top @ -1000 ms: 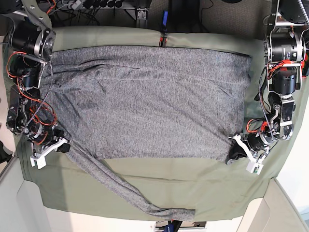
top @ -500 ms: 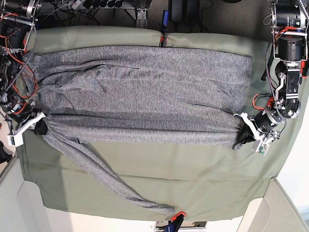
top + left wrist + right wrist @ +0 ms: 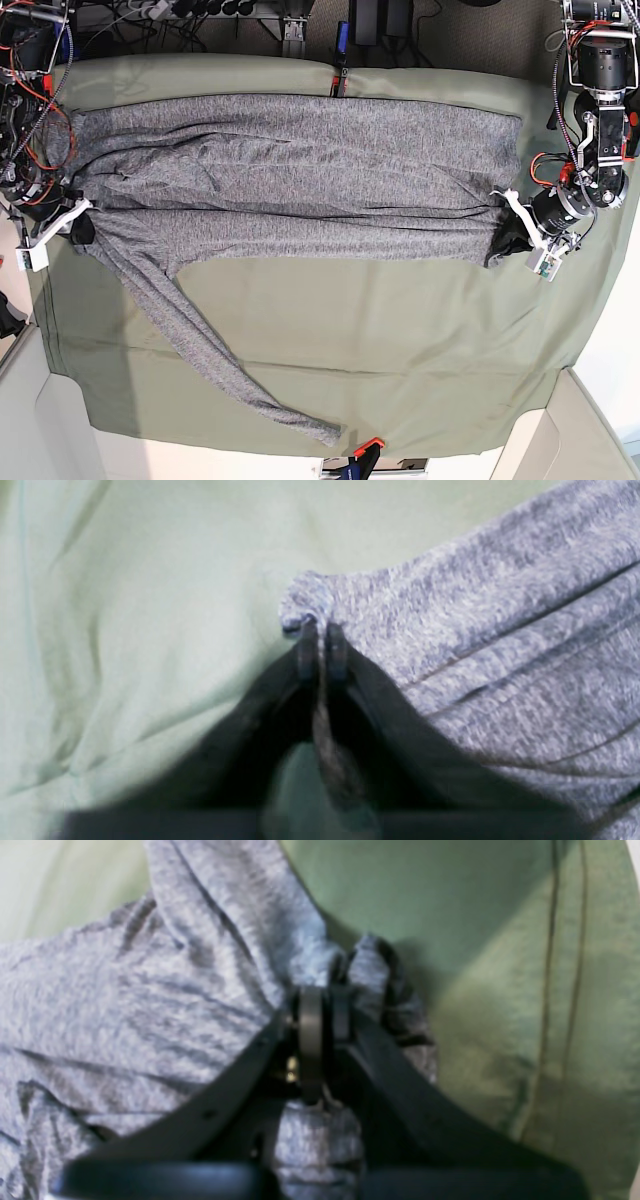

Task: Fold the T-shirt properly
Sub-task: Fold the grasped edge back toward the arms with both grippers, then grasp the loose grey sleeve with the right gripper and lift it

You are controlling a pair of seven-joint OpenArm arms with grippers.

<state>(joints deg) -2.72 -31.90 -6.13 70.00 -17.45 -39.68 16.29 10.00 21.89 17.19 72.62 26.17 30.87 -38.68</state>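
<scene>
Olive-green table cloth [image 3: 400,340] covers the table, cables and gear along the top edge of the base view. The T-shirt [image 3: 300,170], heather grey, lies across the upper half of the frame as a wide band running left to right. Its lower long edge has been carried upward over the body since a second ago: back then the shirt spread down to mid-frame, now the fold line sits higher and a doubled layer shows across the middle. One long sleeve [image 3: 210,350] trails from the left end down to the lower centre, its cuff near the bottom edge of the cloth, not tucked in.

Left pincer [image 3: 510,228] at the right end of the band, on the shirt's corner. In its wrist view [image 3: 320,650] the tips stand very close with a thin bit of grey knit between them; narrow, and I'd say just starting to let go, but can't tell for sure if the cloth is free yet. Right pincer [image 3: 72,215] at the left end; wrist view [image 3: 322,1012] shows the tips pinched tight on a bunched fold of the shirt, holding it.

Judgement: first lengthwise fold is laid down and about to be released. Sleeve needs folding in, then further folds, so task is early on. Risk: the folded edge slips back or wrinkles when the pincers pull away.
</scene>
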